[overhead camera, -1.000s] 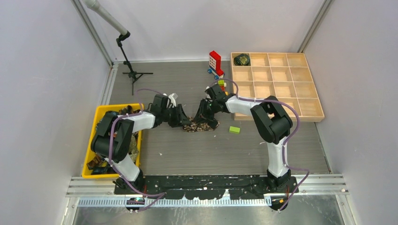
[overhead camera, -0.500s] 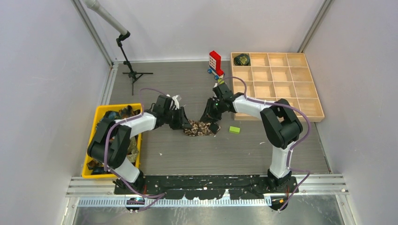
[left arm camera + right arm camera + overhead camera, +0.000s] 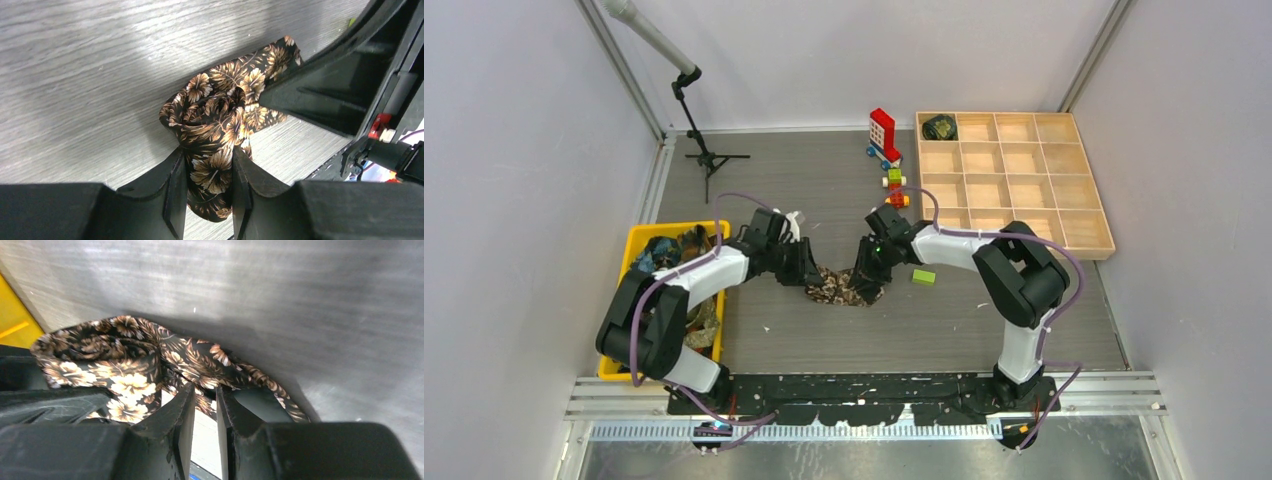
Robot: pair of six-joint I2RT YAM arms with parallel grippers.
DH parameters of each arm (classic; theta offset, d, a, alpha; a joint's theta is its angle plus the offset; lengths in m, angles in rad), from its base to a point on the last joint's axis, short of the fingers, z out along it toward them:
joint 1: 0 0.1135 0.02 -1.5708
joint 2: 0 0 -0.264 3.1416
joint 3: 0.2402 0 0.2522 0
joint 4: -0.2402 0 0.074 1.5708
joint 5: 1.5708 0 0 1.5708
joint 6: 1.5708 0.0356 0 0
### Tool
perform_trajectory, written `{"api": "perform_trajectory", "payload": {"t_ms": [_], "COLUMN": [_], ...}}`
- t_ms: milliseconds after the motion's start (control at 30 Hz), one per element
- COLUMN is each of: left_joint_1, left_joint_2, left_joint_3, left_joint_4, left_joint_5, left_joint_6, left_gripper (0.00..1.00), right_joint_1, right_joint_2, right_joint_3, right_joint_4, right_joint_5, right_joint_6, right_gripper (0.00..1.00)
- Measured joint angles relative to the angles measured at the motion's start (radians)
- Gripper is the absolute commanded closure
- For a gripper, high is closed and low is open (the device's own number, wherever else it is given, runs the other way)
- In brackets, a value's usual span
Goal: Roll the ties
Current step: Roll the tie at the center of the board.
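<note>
A brown-tan-black flowered tie (image 3: pixel 836 286) lies bunched on the grey table between my two grippers. My left gripper (image 3: pixel 807 272) is shut on one end of it; in the left wrist view the fabric (image 3: pixel 215 120) sits pinched between the fingers. My right gripper (image 3: pixel 867 283) is part open at the other end; in the right wrist view the tie (image 3: pixel 130 360) folds up to the narrow gap between the fingers. One rolled tie (image 3: pixel 940 127) sits in the top-left cell of the wooden tray (image 3: pixel 1064 180). More ties (image 3: pixel 674 245) fill the yellow bin (image 3: pixel 629 260).
A small green block (image 3: pixel 924 276) lies just right of my right gripper. Red-and-white toy bricks (image 3: pixel 883 132) and small coloured bricks (image 3: pixel 894 185) stand left of the tray. A microphone stand (image 3: pixel 699 150) is at the back left.
Both grippers have moved toward the near edge, dragging the tie with them. The tie is still about as long between them.
</note>
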Motion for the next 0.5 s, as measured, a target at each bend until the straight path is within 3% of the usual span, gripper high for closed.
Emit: {"api": "perform_trajectory", "payload": {"t_ms": [233,500], "left_joint_1": [0.0,-0.03], "left_joint_2": [-0.069,-0.093], "left_joint_3": [0.001,0.032], "left_joint_4": [-0.127,-0.228], "left_joint_5": [-0.055,-0.163], "left_joint_6": [0.059,0.094], "left_gripper": [0.76,0.76], "right_joint_1": [0.078,0.069], "right_joint_2": [-0.057,-0.159], "right_joint_3": [-0.011,0.048], "right_joint_4": [-0.095,-0.224], "right_joint_5": [0.058,0.135], "right_joint_6": [0.013,-0.018], "right_gripper": [0.72,0.72]}}
